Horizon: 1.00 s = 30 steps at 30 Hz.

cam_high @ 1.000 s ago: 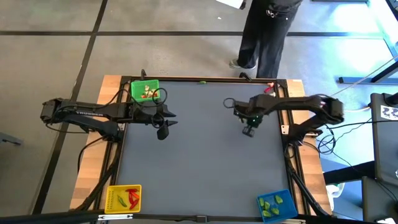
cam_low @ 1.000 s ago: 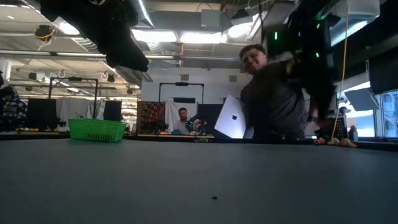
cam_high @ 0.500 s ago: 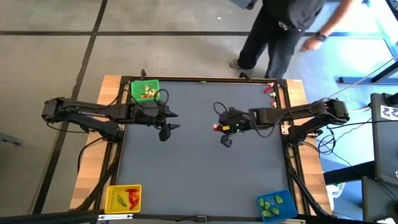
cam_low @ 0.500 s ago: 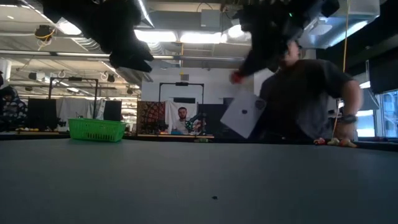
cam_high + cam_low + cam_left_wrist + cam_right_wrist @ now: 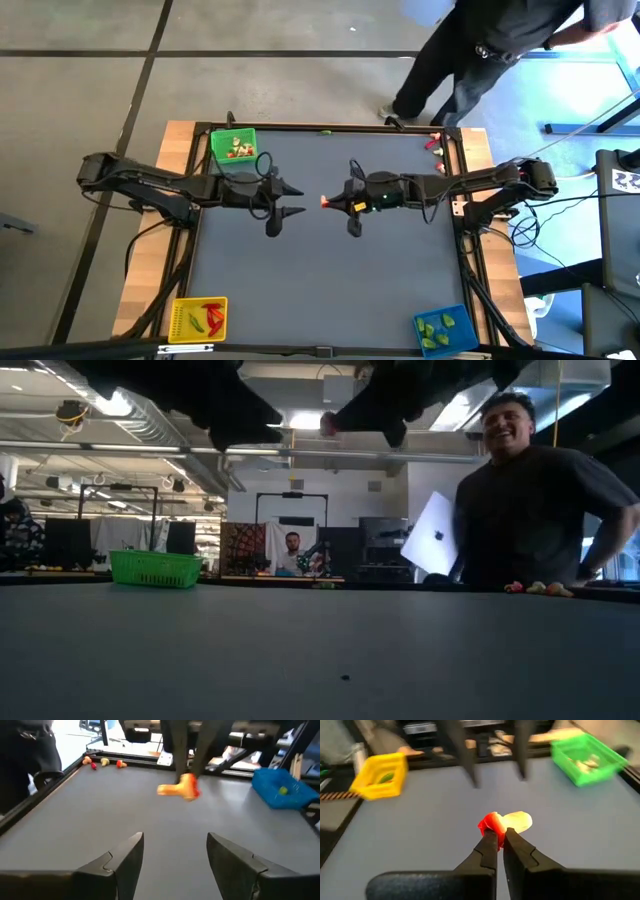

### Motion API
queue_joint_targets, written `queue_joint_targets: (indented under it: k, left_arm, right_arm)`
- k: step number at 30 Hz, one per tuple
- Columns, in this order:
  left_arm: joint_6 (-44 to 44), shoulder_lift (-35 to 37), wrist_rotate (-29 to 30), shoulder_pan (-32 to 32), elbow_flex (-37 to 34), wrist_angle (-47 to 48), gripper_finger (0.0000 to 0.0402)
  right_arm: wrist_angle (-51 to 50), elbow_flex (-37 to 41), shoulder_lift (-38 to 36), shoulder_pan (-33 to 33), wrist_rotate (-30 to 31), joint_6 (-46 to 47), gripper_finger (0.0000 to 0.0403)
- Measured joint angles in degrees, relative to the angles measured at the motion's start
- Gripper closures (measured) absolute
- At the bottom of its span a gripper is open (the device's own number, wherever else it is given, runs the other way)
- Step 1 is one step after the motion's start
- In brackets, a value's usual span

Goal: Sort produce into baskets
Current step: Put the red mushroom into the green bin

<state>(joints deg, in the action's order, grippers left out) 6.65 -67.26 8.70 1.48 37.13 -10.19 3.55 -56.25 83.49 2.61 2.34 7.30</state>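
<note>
Produce piece of red and pale orange plastic (image 5: 504, 823) is sitting pinched between the narrow, closed fingers of the right gripper (image 5: 330, 201), which is hanging above the middle of the dark grey table (image 5: 330, 290). In the left wrist view the same small toy is showing as an orange and red lump (image 5: 180, 787) held up off the tabletop. The left gripper (image 5: 298, 200) is facing it from just beside, its two dark fingers (image 5: 125, 857) spread wide and holding nothing.

The bright green square mesh basket (image 5: 232, 145) is standing at the far left corner of the table with pale and red pieces lying in it; in the low view it is resting on the table's far edge (image 5: 155, 568). The yellow mesh basket (image 5: 199, 319) is sitting at the near left corner with red and green pieces inside. The blue mesh basket (image 5: 446, 330) is sitting at the near right corner, holding green pieces. A few loose red and pale pieces (image 5: 103, 763) are lying at the far right corner. A person in dark clothes (image 5: 545, 510) is standing beyond the table's far side, holding a pale laptop (image 5: 433, 546).
</note>
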Motion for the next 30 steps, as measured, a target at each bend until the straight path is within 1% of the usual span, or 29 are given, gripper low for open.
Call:
queue_joint_targets:
  k: [5,9,12,16,21,25,30]
  left_arm:
    - [-6.92,-3.41,0.55,-0.46,-0.03,-6.3,0.0203]
    - [-10.88,-4.96,-0.74,-0.33,-0.04,-10.49,0.021]
    - [-14.66,-5.79,-1.64,0.04,-0.03,-12.94,0.0216]
    - [-23.99,-6.08,-1.83,0.07,-0.03,-13.98,0.0225]
    - [-33.31,-6.08,-2.41,0.04,-0.03,-16.32,0.0238]
    - [-39.89,-6.08,-2.81,0.06,-0.03,-16.16,0.0252]
    - [-44.91,-6.08,-2.74,0.04,-0.05,-15.61,0.0277]
  right_arm:
    - [4.14,0.02,0.1,0.0,-7.88,-6.5,0.0391]
    - [6.1,0.02,0.1,0.0,-10.0,-9.14,0.0391]
    - [6.56,0.02,0.1,-0.44,-9.63,-10.33,0.0391]
    - [7.22,0.02,0.1,-0.55,-8.96,-8.57,0.0391]
    - [8.31,0.02,1.02,-0.5,-7.92,-2.61,0.0391]
    - [12.28,0.0,2.96,-0.52,-7.91,0.54,0.0391]
    - [13.31,0.0,3.92,-1.73,-7.88,2.98,0.0391]
